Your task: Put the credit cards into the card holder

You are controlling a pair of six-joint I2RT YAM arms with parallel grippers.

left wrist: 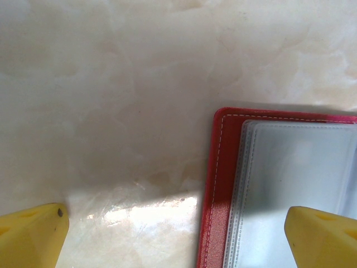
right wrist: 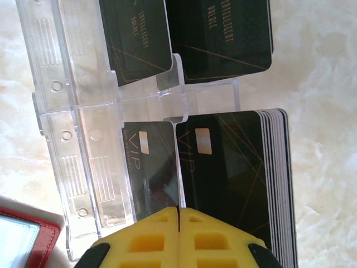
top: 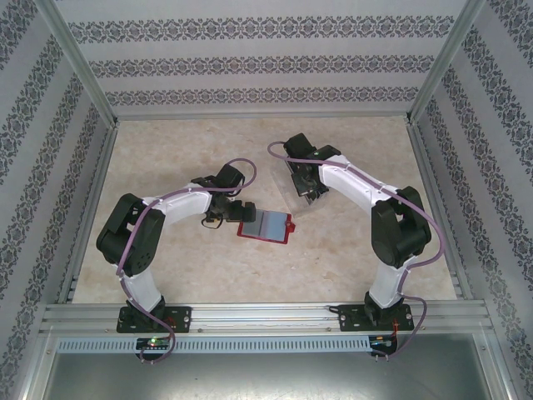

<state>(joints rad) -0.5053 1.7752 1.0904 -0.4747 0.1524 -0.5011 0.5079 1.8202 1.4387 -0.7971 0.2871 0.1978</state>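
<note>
Bright, even overhead light leaves only faint, soft shadows on the tabletop (top: pixel 183 142). The left wrist view is hazy, with a white glare patch below a broad grey shadow; the right wrist view washes pale, the clear rack (right wrist: pixel 83 139) glinting.

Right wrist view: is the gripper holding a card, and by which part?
Cannot be told. The right gripper is shut at the near edge of the credit cards in the clear rack, but whether its pads pinch a card is hidden.
</note>
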